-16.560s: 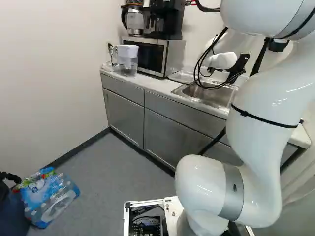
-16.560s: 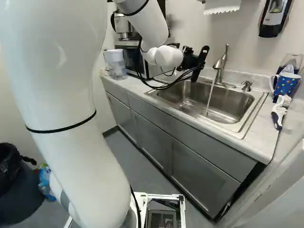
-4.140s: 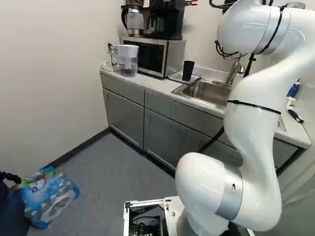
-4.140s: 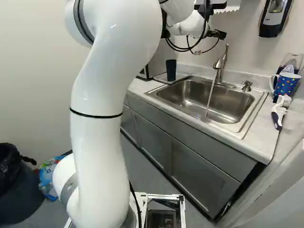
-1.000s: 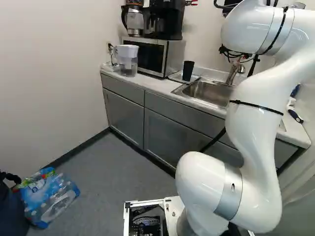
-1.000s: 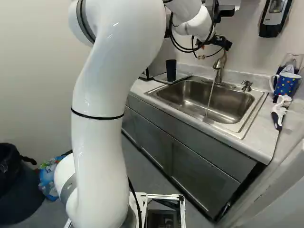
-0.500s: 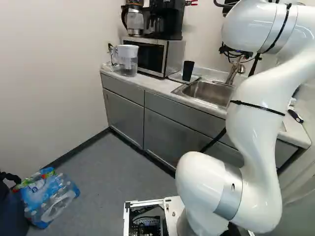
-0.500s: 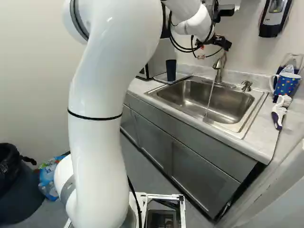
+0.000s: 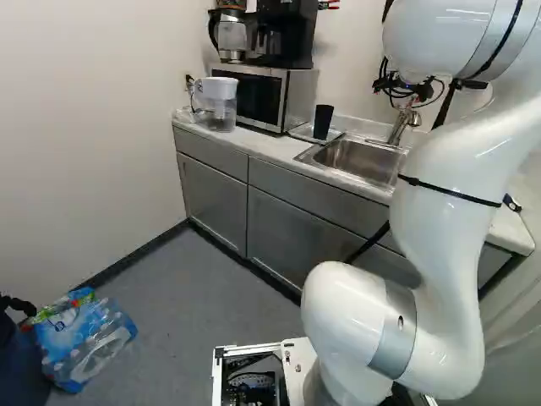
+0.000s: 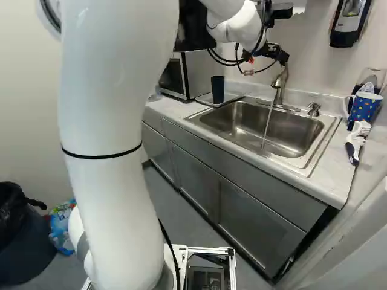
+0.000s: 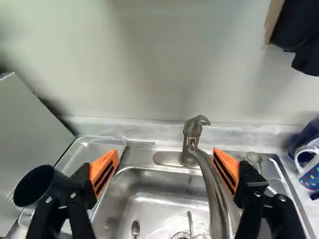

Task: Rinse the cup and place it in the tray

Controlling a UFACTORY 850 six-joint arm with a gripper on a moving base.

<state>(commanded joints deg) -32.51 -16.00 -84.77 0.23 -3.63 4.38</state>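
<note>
In the right base view my gripper (image 10: pixel 277 54) is above the faucet (image 10: pixel 280 84); a stream of water falls from it into the sink (image 10: pixel 242 124). The dark cup (image 10: pixel 217 89) stands upright on the tray (image 10: pixel 201 101), left of the sink. Seen from the wrist, the gripper (image 11: pixel 165 162) has its orange-padded fingers wide apart with nothing gripped. The faucet (image 11: pixel 189 149) shows ahead between them, its spout passing close by one finger. The cup (image 11: pixel 36 185) is beyond the other finger, clear of its pad.
A microwave (image 9: pixel 262 97) and a water pitcher (image 9: pixel 218 106) stand beyond the tray. Spoons (image 11: pixel 135 229) lie in the sink. A dotted mug (image 10: pixel 364 110) and a brush (image 10: pixel 355 144) are on the counter right of the sink; a soap dispenser (image 10: pixel 349 24) hangs above.
Compared with the oldest frames, the cup now stands on the tray and the gripper is higher. In the last half second the arm swung slightly and the gripper shifted a little left in the right base view.
</note>
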